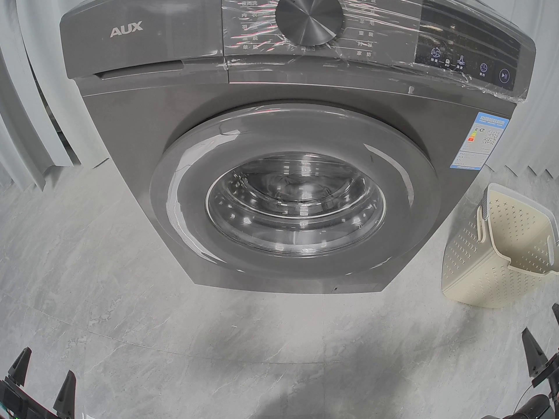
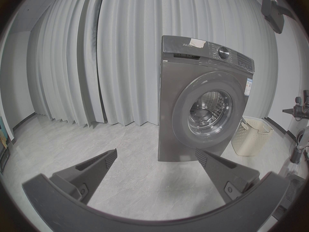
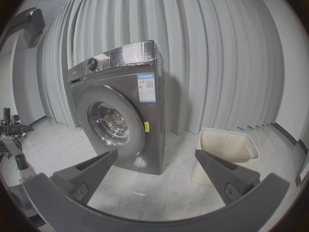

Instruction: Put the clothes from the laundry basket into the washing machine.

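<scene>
A grey front-loading washing machine (image 1: 303, 146) stands ahead with its round glass door (image 1: 296, 202) shut. The same machine (image 2: 202, 97) (image 3: 119, 110) appears in both wrist views. A cream perforated laundry basket (image 1: 501, 251) (image 2: 249, 137) (image 3: 225, 152) sits on the floor to the machine's right; no clothes are visible in it. My left gripper (image 1: 43, 373) (image 2: 156, 155) hangs low at the left, open and holding nothing. My right gripper (image 1: 547, 338) (image 3: 156, 155) hangs low at the right, near the basket, also open and holding nothing.
Pale pleated curtains (image 2: 112, 55) cover the wall behind the machine. Grey marble-look floor (image 1: 233, 344) spreads between me and the machine. Clear plastic wrap (image 1: 372, 18) covers the control panel.
</scene>
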`<state>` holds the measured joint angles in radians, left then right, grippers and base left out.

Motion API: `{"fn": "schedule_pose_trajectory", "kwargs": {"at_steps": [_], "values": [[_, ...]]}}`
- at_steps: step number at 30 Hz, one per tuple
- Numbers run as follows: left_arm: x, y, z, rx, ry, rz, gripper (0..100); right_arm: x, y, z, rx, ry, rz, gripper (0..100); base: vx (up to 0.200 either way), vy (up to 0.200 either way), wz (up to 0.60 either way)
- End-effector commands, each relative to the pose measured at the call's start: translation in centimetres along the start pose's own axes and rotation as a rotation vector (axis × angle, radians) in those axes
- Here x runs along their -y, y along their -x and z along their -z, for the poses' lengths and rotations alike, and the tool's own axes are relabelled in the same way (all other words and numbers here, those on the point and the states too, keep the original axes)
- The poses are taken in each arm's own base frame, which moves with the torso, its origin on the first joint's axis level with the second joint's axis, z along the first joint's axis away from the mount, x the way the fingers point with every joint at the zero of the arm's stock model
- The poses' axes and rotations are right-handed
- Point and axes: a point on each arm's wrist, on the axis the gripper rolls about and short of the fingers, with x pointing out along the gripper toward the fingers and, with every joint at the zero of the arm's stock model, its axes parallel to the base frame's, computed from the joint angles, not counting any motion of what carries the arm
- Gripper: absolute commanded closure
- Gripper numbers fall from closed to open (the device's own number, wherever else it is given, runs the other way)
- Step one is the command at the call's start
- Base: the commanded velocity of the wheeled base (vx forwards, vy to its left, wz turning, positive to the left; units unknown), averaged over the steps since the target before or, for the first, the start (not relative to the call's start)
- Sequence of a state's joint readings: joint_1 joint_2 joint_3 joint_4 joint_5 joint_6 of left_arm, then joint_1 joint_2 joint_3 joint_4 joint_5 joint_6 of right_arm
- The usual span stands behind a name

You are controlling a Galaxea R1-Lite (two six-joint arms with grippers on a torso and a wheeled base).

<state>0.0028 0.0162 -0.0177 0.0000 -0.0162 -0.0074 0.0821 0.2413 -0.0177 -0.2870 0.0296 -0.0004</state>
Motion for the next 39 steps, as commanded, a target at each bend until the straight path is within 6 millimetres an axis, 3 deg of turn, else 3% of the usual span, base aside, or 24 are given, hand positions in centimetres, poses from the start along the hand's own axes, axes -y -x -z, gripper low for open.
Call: {"fn": "schedule_pose_trajectory", "kwargs": {"at_steps": [1, 5, 23, 39], "values": [[0.0, -0.1, 0.5, -0.008, -0.001, 0.000, 0, -0.1, 1.8, 1.7, 0.048, 0.004, 0.027, 0, 0.000, 0.000, 0.00], [0.0, -0.1, 0.5, -0.008, 0.000, 0.000, 0, -0.3, 2.3, 3.0, -0.002, -0.006, 0.059, 0, 0.000, 0.000, 0.00], [0.0, -0.1, 0.5, -0.008, 0.000, -0.001, 0, 0.0, 2.3, 3.1, -0.010, -0.032, 0.212, 0, 0.000, 0.000, 0.00], [0.0, -0.1, 0.5, -0.008, 0.000, -0.001, 0, -0.2, 2.3, 3.6, -0.067, 0.001, 0.109, 0, 0.000, 0.000, 0.00]]}}
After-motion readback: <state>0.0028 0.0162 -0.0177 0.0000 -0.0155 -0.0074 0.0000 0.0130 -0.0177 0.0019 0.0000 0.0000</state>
